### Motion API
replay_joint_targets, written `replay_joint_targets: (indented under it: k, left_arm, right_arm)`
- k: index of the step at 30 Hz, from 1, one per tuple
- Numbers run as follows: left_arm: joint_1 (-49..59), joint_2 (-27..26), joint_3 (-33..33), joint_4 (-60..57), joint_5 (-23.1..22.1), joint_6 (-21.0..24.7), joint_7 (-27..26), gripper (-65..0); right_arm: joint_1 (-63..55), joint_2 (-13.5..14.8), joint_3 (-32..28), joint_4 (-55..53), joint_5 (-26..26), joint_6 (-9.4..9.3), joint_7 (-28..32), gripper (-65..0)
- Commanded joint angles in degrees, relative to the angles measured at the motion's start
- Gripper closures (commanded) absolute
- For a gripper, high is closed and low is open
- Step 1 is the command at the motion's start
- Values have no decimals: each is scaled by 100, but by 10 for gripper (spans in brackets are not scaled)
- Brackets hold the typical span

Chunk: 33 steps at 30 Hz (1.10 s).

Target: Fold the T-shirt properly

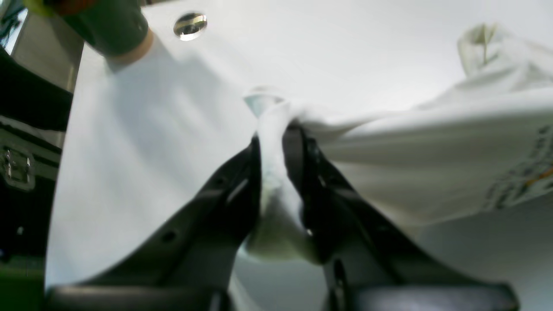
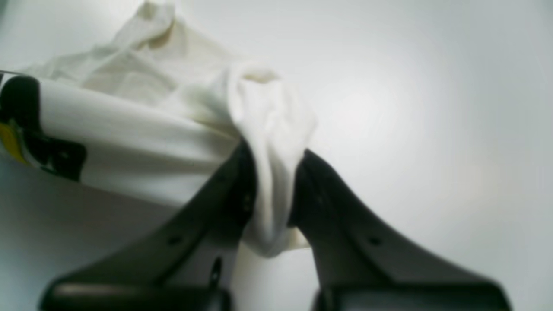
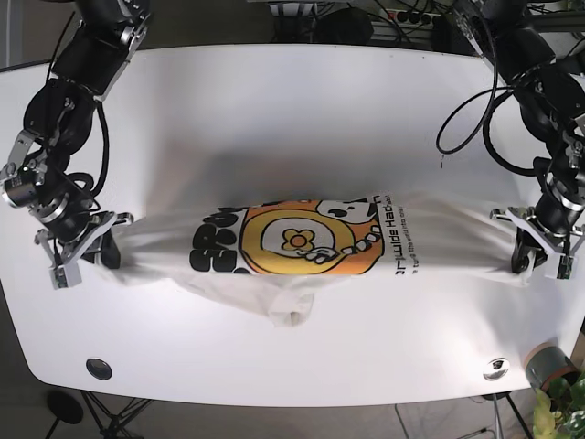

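A white cotton T-shirt with an orange, yellow and black cartoon print [image 3: 302,242] is stretched sideways across the middle of the white oval worktop [image 3: 302,110], pulled into a long band between the two arms. The printed panel faces up at the centre, with a line of black lettering running along its right side. A loose fold of plain white cloth sags toward the near edge below the print.

The left pincer [image 1: 276,142] is closed tight on a bunched end of the shirt, cloth squeezed between its dark fingers [image 1: 242,181] and spilling out below them; in the base view it sits at the right end of the band. The right pincer [image 2: 274,164] is likewise clamped on a wad of white fabric, at the left end of the band near the worktop's left edge.

Two round metal grommets [image 3: 496,368] sit in the worktop near its near edge, one at each side.
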<state>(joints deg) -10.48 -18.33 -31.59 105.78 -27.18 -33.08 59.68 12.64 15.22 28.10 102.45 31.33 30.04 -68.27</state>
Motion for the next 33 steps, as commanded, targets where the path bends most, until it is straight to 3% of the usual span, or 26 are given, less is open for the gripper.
replay_joint_targets:
  k: [1,7,14,20,33]
  left_arm:
    - [-319,-123,219,-15,-65,7,-197,0]
    - [-1110,-185,650,-463,-65,33,-223,0]
    - [-2024,-194,852,-1088,-56,42,-223,0]
    - [-2842,-185,1142,-1677,-56,42,-232,0]
    - [-4354,-229,1309,-2099,-56,42,-214,0]
  right_arm:
    - [375,249,-1,-17,1,-28,124,-22]
    - [1289,530,-54,-544,-8,-37,106,-22]
    - [2362,926,-704,-1186,-52,-46,106,-22]
    - [3171,961,-968,-1617,-52,-37,106,-22]
    - [4665,1462,-1715,-1907,1,-28,36,-22]
